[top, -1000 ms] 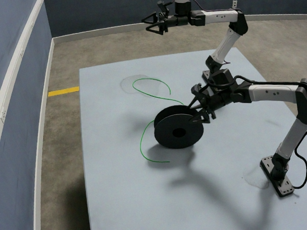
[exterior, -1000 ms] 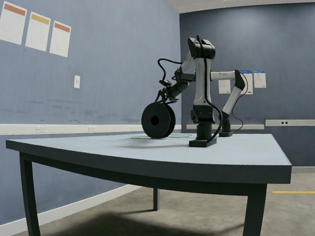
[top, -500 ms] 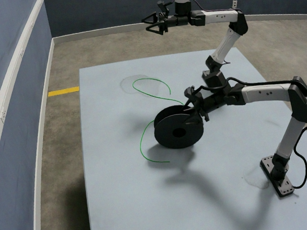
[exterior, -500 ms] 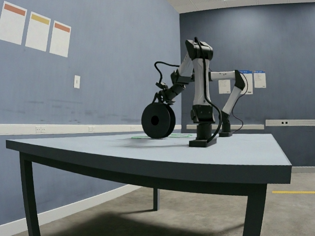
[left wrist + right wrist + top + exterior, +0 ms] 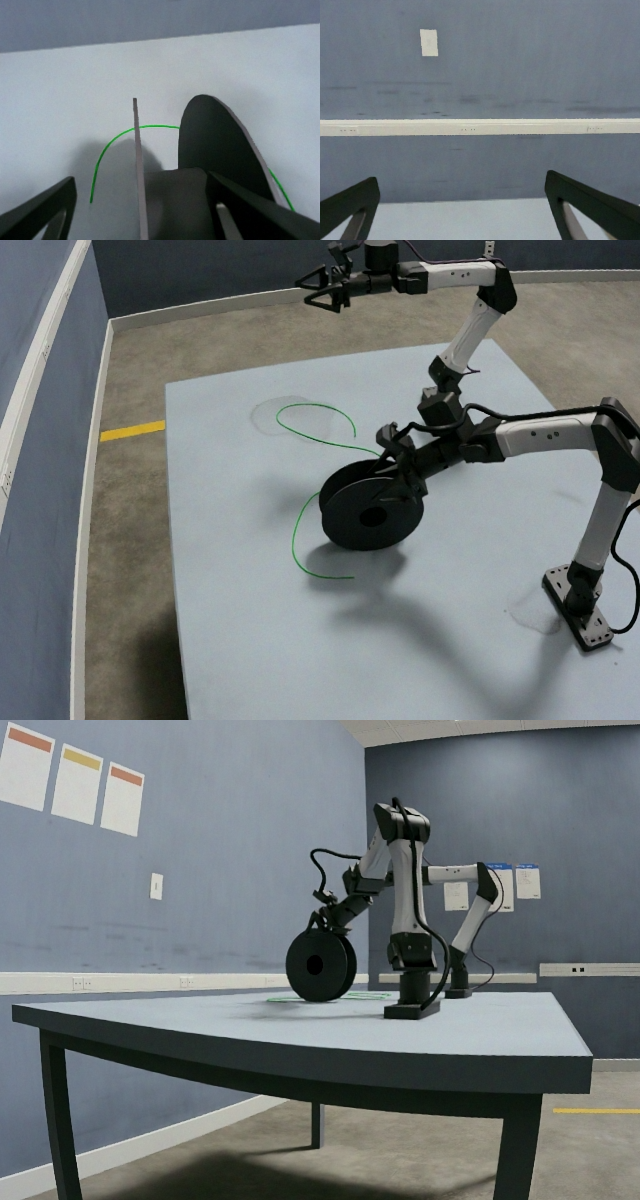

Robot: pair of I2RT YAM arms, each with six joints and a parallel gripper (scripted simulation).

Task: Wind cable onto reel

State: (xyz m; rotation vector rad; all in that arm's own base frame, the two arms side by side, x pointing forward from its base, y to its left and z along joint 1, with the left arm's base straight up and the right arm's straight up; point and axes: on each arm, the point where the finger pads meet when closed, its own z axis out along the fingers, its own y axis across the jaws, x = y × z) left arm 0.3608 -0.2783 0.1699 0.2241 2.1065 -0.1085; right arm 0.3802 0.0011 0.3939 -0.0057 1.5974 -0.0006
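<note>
The black reel (image 5: pixel 351 530) (image 5: pixel 310 942) (image 5: pixel 212 135) stands upright on its rims on the table. The thin green cable (image 5: pixel 293 539) (image 5: pixel 160 126) lies on the table and passes out of sight at the reel; one end curves in front, the other part loops at the back. My left gripper (image 5: pixel 379 481) (image 5: pixel 326 930) (image 5: pixel 143 183) is open at the reel's top. One flange is between its fingers: one finger is outside it, the other appears to be between the flanges. No cable shows at its fingertips. My right gripper (image 5: pixel 301 291) (image 5: pixel 465 182) is open and empty, high and far from the reel.
The pale blue table (image 5: pixel 248 632) (image 5: pixel 491 1030) carries both arm bases. The left arm's base (image 5: pixel 594 635) is at the right in the top view. A blue wall (image 5: pixel 520 75) stands beyond the table.
</note>
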